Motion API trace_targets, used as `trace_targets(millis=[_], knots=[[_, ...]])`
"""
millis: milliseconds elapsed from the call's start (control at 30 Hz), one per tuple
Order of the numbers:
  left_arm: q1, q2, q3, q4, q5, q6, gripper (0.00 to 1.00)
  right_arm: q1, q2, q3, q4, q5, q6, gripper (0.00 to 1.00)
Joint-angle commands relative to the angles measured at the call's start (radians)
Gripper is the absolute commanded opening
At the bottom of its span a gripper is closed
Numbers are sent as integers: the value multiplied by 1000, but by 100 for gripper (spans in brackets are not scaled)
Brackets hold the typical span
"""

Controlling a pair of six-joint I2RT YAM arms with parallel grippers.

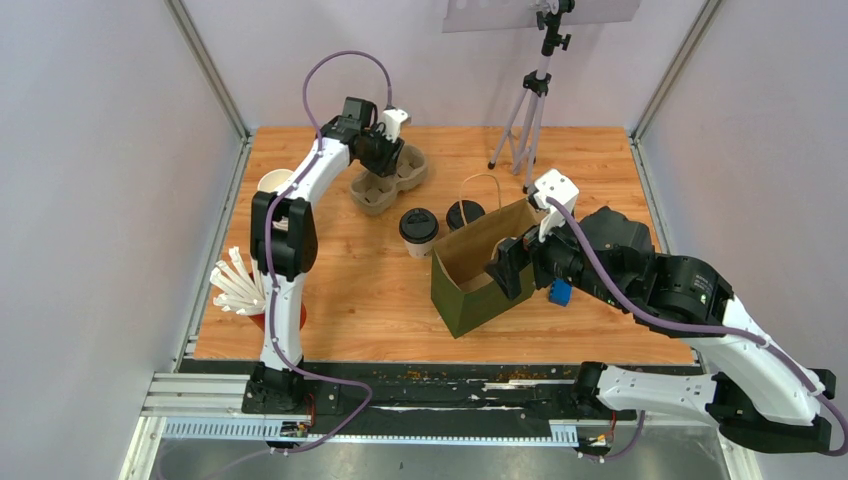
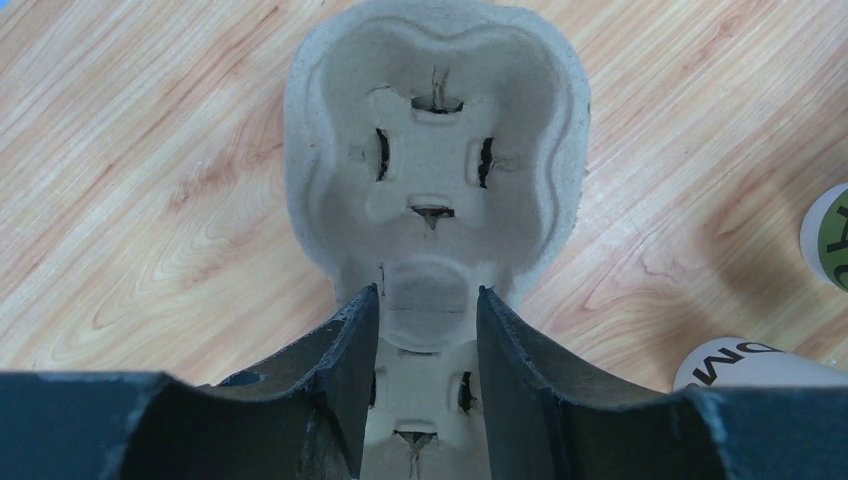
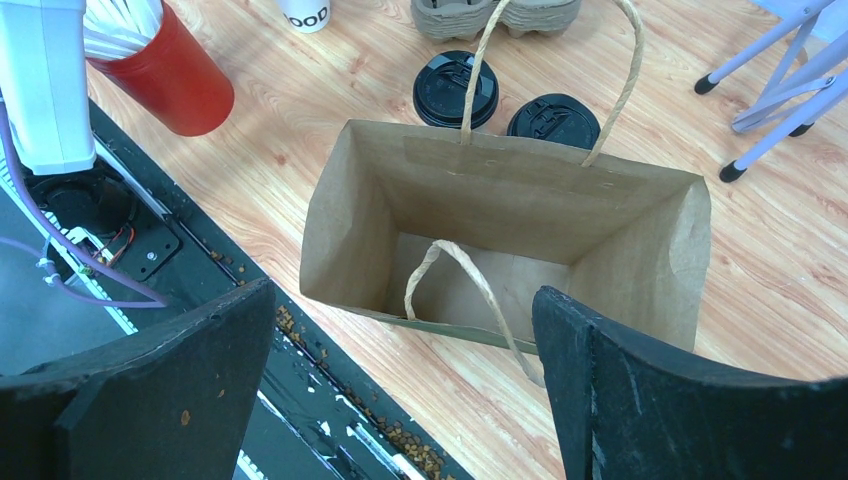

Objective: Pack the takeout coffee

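**Left fingers astride the carrier, right fingers spread over the open bag**

The left gripper [image 2: 428, 335] straddles the centre ridge of a grey pulp cup carrier [image 2: 430, 150] on the far side of the table [image 1: 340, 300]. Its fingers lie close against the ridge, but whether they pinch it cannot be told. The right gripper [image 3: 402, 300] is spread wide and holds nothing. It hangs over the near rim of the paper bag [image 3: 520, 190], which stands open, brown inside and olive outside.

A white cup [image 3: 305, 12] at the top edge of the right wrist view reads "OOD". The left wrist view shows dark letters on a white and a green cup side, both cut off by the frame.

The white-sided coffee [image 1: 418, 228] and the green-sided coffee [image 1: 465, 214], both black-lidded, stand upright just beyond the bag. Bare wood lies between them and the carrier. A tripod [image 1: 530, 110] stands behind the bag, and a red cup [image 3: 170, 75] of white sticks sits at the near left edge. Only the right wrist view looks down to the bag's floor, where one twine handle droops inward.
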Motion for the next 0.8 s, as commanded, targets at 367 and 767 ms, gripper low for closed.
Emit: trace_targets(millis=[367, 767], knots=[[4, -66, -33, 51, 15, 6, 52, 4, 4, 14, 39, 1, 7, 100], [4, -52, -21, 37, -12, 38, 63, 4, 12, 7, 49, -6, 2, 100]])
